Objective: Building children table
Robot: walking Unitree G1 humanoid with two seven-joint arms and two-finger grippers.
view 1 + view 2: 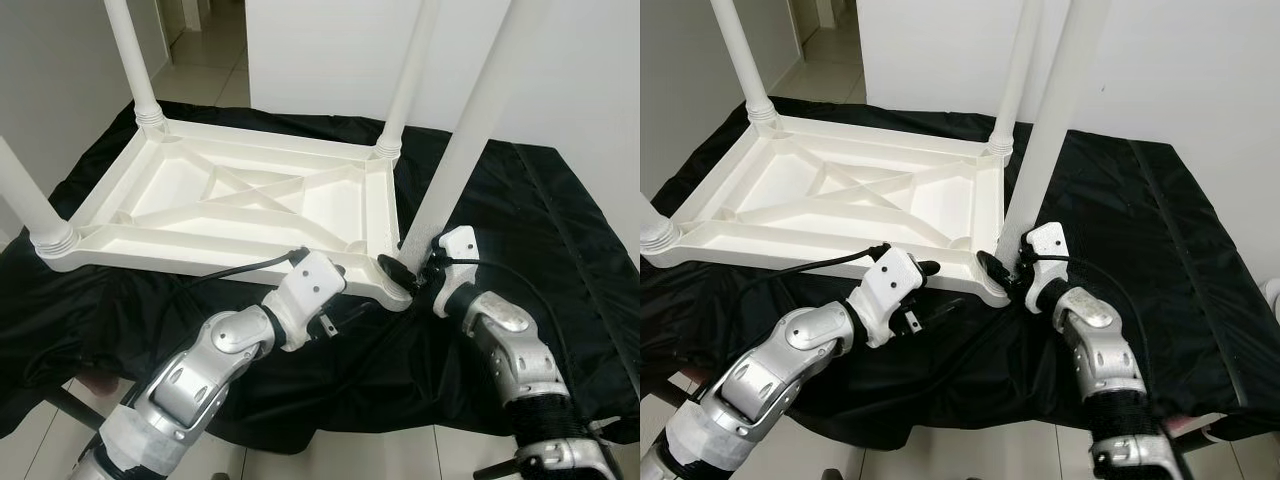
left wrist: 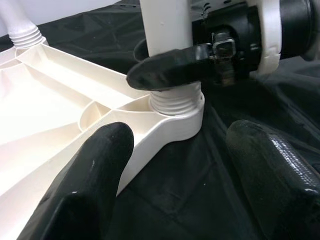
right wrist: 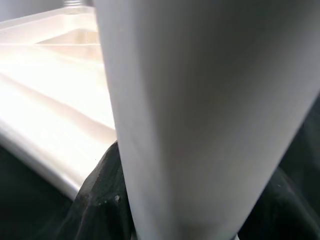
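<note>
The white plastic table (image 1: 240, 200) lies upside down on a black cloth (image 1: 560, 220). Three legs stand in their corner sockets: far left (image 1: 130, 60), far right (image 1: 410, 80) and near left (image 1: 30, 200). The fourth leg (image 1: 470, 130) stands upright in the near right corner socket (image 2: 175, 107). My right gripper (image 1: 415, 270) is shut on this leg just above its threaded base, one black finger (image 2: 170, 70) wrapping across it. My left gripper (image 2: 185, 190) is open, low beside the same corner, its fingers (image 2: 95, 185) apart over the table's near rim and the cloth.
The cloth hangs over the front edge of the low surface, with pale tiled floor (image 1: 380, 455) below. A white wall (image 1: 330, 50) rises just behind the table. A passage with tiled floor (image 1: 200, 60) opens at the far left.
</note>
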